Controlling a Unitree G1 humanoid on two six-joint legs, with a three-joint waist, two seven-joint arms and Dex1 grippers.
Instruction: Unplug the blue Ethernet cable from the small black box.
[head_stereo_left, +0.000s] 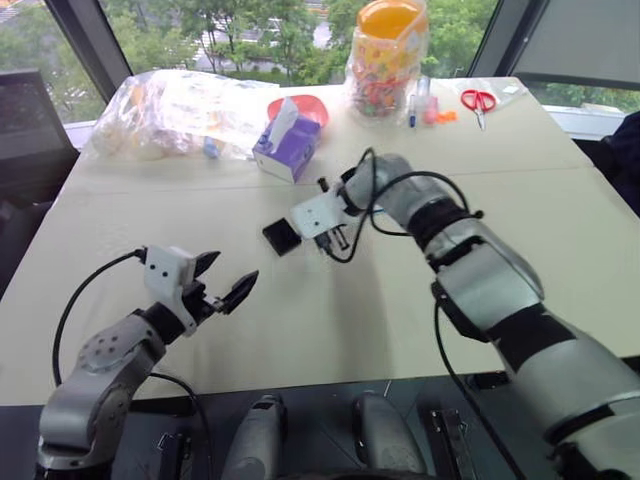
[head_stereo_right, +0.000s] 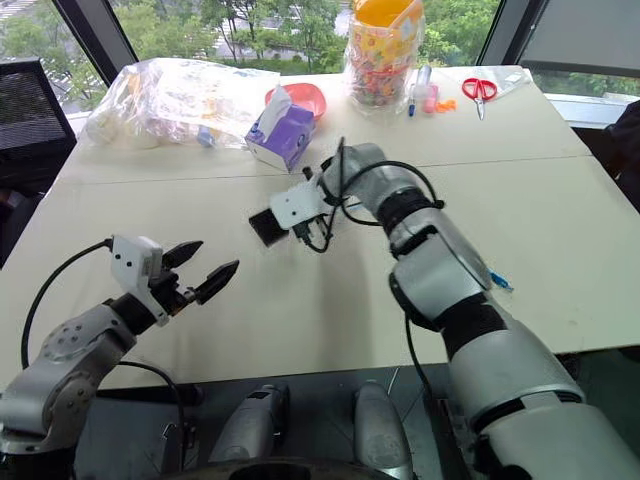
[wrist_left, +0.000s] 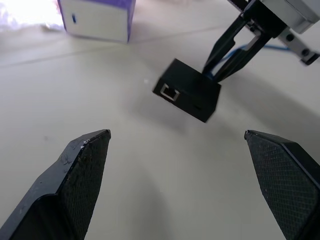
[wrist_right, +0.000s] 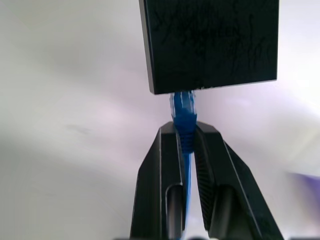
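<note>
A: Blue Ethernet cable (wrist_right: 186, 125), still plugged into one side of the small black box (wrist_right: 212, 42), is pinched just behind its plug by the right gripper (wrist_right: 186, 145), whose two black fingers are pressed together on the cord.

B: Where is the box?

A: Above the pale surface (head_stereo_left: 300, 320), near its middle, at the tips of the right gripper, with the cord running back from it between the fingers. In the left wrist view the box appears tilted, all of it raised off the surface, and a second, open port faces that camera.

B: And the left gripper (head_stereo_left: 222, 282)?

A: It hovers well apart from the box, nearer the robot, its fingers spread wide with nothing between them.

B: Anything on the surface?

A: A purple tissue box (head_stereo_left: 287, 148) stands beyond the black box; farther back are a clear plastic bag (head_stereo_left: 170, 110), a jar with an orange lid (head_stereo_left: 388, 60) and red-handled scissors (head_stereo_left: 479, 101).
</note>
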